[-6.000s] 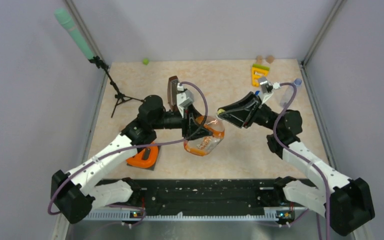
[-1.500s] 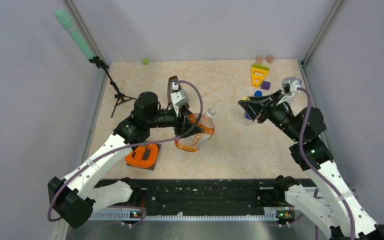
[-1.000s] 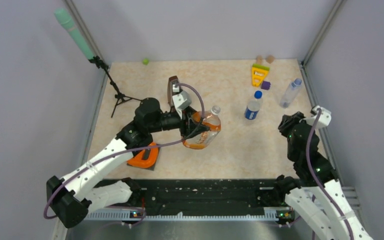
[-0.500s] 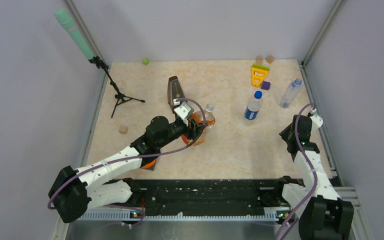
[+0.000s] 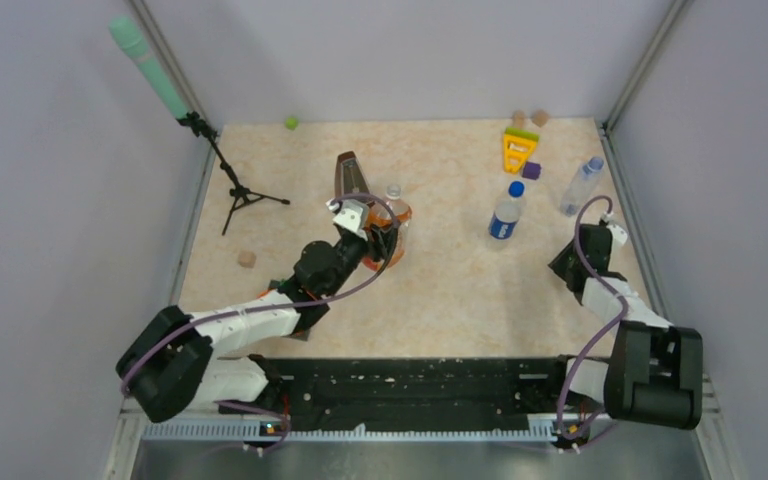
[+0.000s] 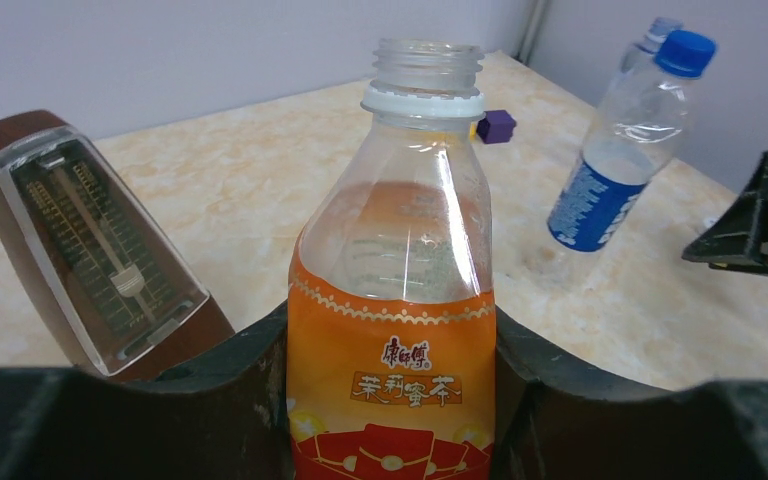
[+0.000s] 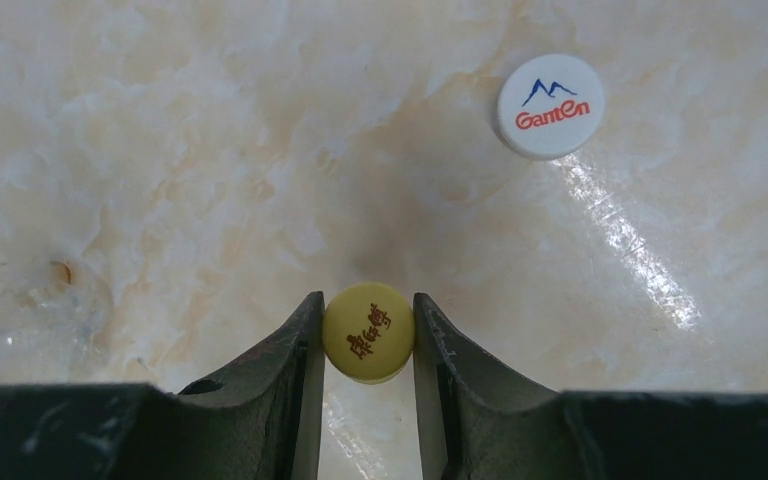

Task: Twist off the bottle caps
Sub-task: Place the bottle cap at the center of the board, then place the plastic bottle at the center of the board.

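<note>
Yellow bottle cap [image 7: 368, 332] is off its bottle, pinched between the right gripper's [image 7: 365, 310] two fingers. The jaws are nearly closed on its sides and its printed top faces the wrist camera. It sits low over the marbled table [image 7: 160, 150]; can't tell whether it touches. White cap [image 7: 550, 106], Ganten logo up, lies loose on the table, ahead and to the right of the yellow one, clearly apart from it. In the top view that gripper is far to the right of the metronome [image 5: 348, 178] and nearer the arm bases. Squat orange-tinted bottle [image 6: 390, 300] is held upright in the air just right of the metronome, close beside it, with an open neck and only the white ring left on it. Left gripper [image 6: 390, 340] is closed partway around the bottle's labelled lower body, one finger on each side, a firm hold. Blue-label bottle [image 6: 615, 160] stands upright well to the right of the metronome with its blue cap [image 6: 683, 52] on. Slim unlabelled bottle [image 6: 650, 40] is just behind it, farther again from the metronome and mostly hidden in the wrist view, so cap state unclear. Purple block [image 6: 496, 125] sits on the table beyond the orange bottle's neck, on the far side from the metronome.
</note>
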You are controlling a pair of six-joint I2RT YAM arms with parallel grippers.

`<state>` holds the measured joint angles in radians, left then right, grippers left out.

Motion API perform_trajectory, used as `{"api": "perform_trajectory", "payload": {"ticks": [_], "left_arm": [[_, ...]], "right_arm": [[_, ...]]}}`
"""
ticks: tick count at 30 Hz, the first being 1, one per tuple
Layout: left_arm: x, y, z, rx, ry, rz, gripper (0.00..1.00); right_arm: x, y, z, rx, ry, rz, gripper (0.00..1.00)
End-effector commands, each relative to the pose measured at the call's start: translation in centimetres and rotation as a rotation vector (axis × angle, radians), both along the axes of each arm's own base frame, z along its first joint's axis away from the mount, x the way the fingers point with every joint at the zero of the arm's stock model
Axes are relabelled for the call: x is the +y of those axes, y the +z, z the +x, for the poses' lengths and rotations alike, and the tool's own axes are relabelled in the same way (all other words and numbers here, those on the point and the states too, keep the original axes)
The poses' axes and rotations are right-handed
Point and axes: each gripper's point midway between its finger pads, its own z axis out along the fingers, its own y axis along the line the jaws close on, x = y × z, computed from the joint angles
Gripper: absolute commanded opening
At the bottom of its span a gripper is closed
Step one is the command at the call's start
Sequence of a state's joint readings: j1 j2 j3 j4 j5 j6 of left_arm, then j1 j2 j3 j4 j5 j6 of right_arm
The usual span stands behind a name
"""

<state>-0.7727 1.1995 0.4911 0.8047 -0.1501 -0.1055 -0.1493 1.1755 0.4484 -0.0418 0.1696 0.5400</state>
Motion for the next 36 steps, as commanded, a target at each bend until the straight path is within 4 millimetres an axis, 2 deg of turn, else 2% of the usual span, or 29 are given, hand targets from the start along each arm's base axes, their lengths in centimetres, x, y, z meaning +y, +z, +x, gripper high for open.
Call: {"api": "perform_trajectory", "payload": {"ticks": [1, 5, 9, 14, 17, 25, 31, 36], "left_arm": [[0.4, 2.4, 2.0, -0.104, 0.059, -0.140, 0.00], [0.1, 1.6, 2.7, -0.165, 0.069, -0.144, 0.00], [0.2, 1.3, 2.7, -0.236, 0.075, -0.189, 0.00], [-0.7, -1.1, 3.1, -0.230, 0.052, -0.160, 0.00], [-0.4, -1.7, 3.5, -0.216, 0.079, -0.151, 0.00], [0.1, -4.3, 3.8, -0.152, 0.108, -0.132, 0.00], [0.5, -6.1, 4.6, -0.127, 0.154, -0.091, 0.00], [1.6, -7.1, 5.4, -0.100, 0.231, -0.088, 0.00]], "right_arm": [[-0.2, 0.4, 1.7, 0.016, 0.035, -0.007, 0.03], [0.0, -0.5, 1.4, 0.070, 0.046, 0.009, 0.08], [0.2, 0.0, 1.3, 0.033, 0.063, 0.001, 0.24], [0.4, 0.2, 0.9, 0.023, 0.074, 0.002, 0.38], [0.5, 0.3, 0.7, 0.016, 0.081, 0.000, 0.50], [0.5, 1.2, -0.2, 0.001, 0.076, -0.007, 0.50], [1.1, 5.4, 0.0, -0.123, 0.100, -0.007, 0.53], [2.2, 7.5, 0.0, -0.190, 0.134, 0.025, 0.55]]}}
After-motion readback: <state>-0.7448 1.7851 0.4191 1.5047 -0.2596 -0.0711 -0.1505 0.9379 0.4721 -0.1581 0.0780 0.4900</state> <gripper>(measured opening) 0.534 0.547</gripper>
